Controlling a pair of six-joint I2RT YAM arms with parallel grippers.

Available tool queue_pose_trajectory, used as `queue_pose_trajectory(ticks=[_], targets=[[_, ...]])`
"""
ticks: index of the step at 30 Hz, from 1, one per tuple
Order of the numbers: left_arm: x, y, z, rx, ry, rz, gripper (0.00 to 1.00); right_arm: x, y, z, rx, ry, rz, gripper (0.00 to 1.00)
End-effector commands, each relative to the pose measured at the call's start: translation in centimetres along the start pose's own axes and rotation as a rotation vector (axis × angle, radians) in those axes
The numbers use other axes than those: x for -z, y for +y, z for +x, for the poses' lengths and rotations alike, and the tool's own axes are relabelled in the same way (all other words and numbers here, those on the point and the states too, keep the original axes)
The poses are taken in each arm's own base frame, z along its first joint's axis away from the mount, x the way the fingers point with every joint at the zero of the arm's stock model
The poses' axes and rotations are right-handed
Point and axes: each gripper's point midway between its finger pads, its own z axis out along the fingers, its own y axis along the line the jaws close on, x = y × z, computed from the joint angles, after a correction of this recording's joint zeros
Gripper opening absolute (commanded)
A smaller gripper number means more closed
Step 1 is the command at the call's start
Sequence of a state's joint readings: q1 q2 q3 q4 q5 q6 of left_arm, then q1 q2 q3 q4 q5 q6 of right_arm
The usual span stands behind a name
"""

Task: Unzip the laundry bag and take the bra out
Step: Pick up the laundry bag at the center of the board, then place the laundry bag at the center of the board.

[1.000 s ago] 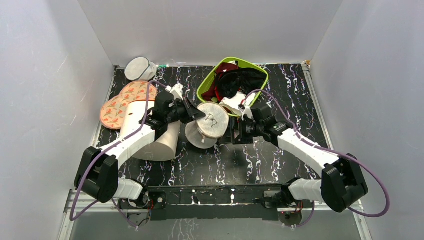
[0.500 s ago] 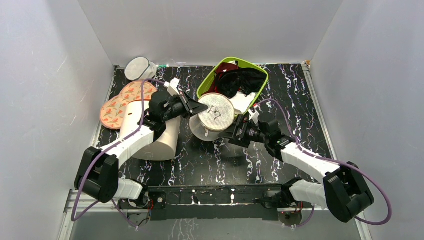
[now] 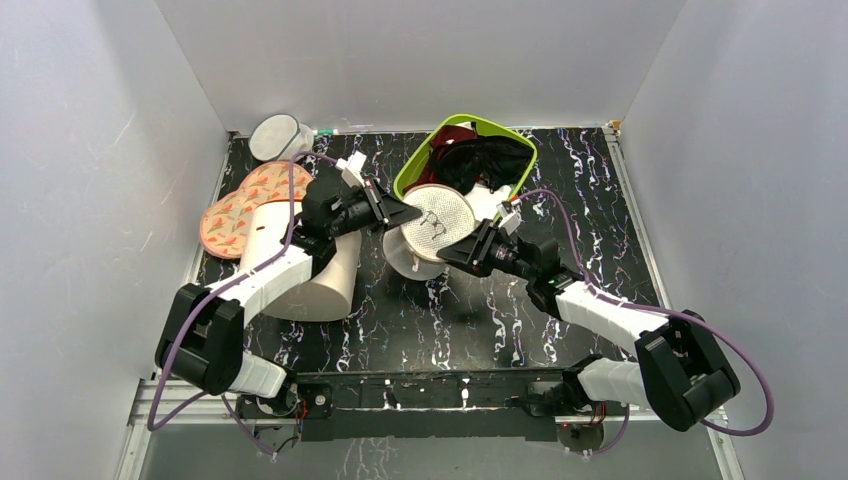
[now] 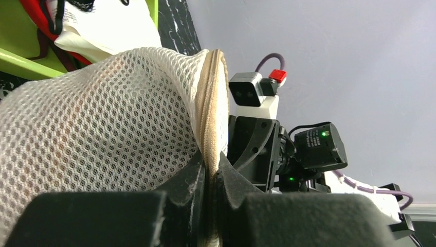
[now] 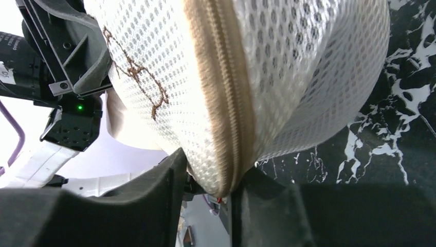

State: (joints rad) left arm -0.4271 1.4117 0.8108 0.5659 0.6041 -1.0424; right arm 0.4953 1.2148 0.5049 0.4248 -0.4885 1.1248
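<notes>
A black worktop (image 3: 612, 170) veined with white is sitting boxed in on three sides: a back wall (image 3: 420, 60), a left wall (image 3: 90, 200) and a right wall (image 3: 760, 150), all plain pale grey, are rising from its edges. Soft, even light is falling across them.

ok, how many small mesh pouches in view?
2. Off-white domed mesh pouch pinched by left gripper and right gripper; greyer round mesh pouch at back left corner. Others may be hidden.
</notes>
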Motion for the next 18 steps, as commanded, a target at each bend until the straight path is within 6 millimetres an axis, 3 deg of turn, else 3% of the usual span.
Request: queue_pose_trajectory(ticks=[1,5,8,14,16,18], targets=[[0.1,3.6,1.1,-0.010,0.054,-0.129,0.04,0.4,0.6,-1.3,0.015,-0.016,-0.021,0.22],[1.4,4.7,-0.5,-0.118,-0.010,-0.265,0.46,1.8,-2.0,-0.1,0.049,0.165,0.044,0.05],[2.3,4.3,-1.8,-0.204,-0.058,-0.310,0.67,3.3,-4.1,2.1,0.085,0.380,0.084,0.02],[2.7,2.4,-3.5,-0.370,-0.087,-0.282,0.86,6.1,-5.2,5.7,0.113,0.648,0.068,0.05],[2.5,1.0,-3.7,-0.455,-0.075,-0.226,0.91,6.0,-6.3,4.9,0.142,0.624,0.150,0.13],[2.3,-0.2,-3.5,-0.546,-0.053,-0.175,0.93,5.2,-6.1,3.3,0.183,0.552,0.160,0.19]])
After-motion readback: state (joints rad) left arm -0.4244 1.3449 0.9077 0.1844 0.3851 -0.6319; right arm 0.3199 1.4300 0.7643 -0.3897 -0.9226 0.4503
